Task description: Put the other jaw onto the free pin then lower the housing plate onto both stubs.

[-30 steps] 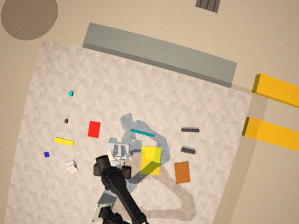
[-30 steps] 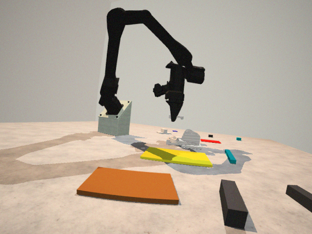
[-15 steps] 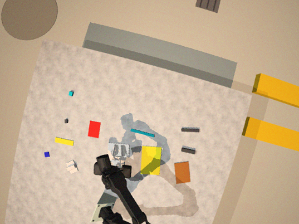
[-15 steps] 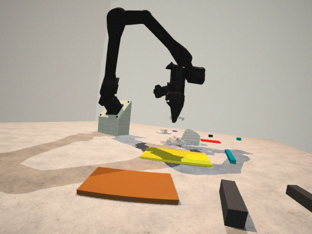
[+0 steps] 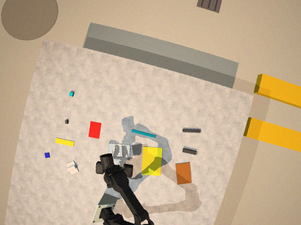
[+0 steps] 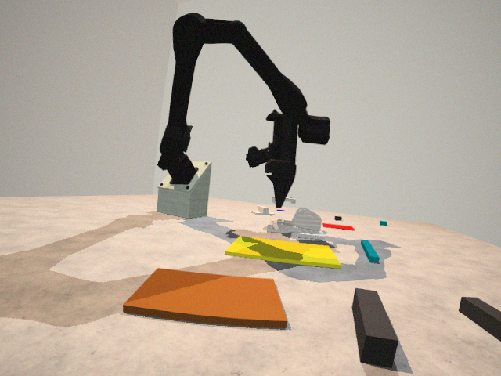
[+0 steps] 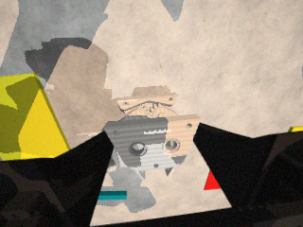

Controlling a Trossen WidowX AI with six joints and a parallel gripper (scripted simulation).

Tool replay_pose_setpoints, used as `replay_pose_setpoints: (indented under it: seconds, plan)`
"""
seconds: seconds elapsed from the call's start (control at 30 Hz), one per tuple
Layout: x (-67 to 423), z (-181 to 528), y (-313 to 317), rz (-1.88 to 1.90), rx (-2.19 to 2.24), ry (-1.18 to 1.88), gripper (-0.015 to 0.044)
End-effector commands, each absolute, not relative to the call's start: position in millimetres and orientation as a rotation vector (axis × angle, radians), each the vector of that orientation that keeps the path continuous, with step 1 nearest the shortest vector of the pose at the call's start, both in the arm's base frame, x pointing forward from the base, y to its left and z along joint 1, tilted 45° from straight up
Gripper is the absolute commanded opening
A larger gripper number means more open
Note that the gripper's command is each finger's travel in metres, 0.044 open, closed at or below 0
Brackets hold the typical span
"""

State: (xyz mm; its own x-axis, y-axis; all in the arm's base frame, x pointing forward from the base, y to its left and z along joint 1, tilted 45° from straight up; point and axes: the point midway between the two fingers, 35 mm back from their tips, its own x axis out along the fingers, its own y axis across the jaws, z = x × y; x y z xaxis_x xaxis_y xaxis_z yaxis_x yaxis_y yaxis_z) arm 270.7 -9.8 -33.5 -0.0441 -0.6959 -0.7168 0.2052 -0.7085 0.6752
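Note:
My gripper [image 6: 279, 202] [image 7: 151, 127] is shut on the pale grey housing plate [image 6: 290, 200] [image 7: 155, 130], its fingertips at the plate's two short ends. The plate has two large round holes and looks roughly level. It hangs above the grey gripper assembly [image 5: 127, 147] [image 6: 306, 222], with a visible gap in the exterior view. In the wrist view, the plate covers most of the assembly; a flange with small holes [image 7: 169, 100] shows beyond it, and two pointed tips show past its near edge. The pins, stubs and gear mesh are hidden, so I cannot tell how the jaws sit.
A yellow slab [image 5: 148, 155] [image 6: 315, 254] lies close beside the assembly. A teal bar [image 5: 143, 133] [image 6: 369, 251], a red slab [image 5: 95, 130] [image 6: 338, 226] and an orange slab [image 5: 183, 171] [image 6: 210, 295] lie around. A small whitish piece [image 5: 71, 167] is at the left.

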Motion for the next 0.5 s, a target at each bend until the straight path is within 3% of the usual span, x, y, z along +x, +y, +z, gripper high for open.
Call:
replay_pose_setpoints:
  seconds: [0.0,0.47]
  plan:
    - [266.0,-40.4,-17.1,-1.828,1.578,-0.526,0.0351]
    - [263.2,-55.4,-33.4,-1.827,1.576,-0.531,0.0351]
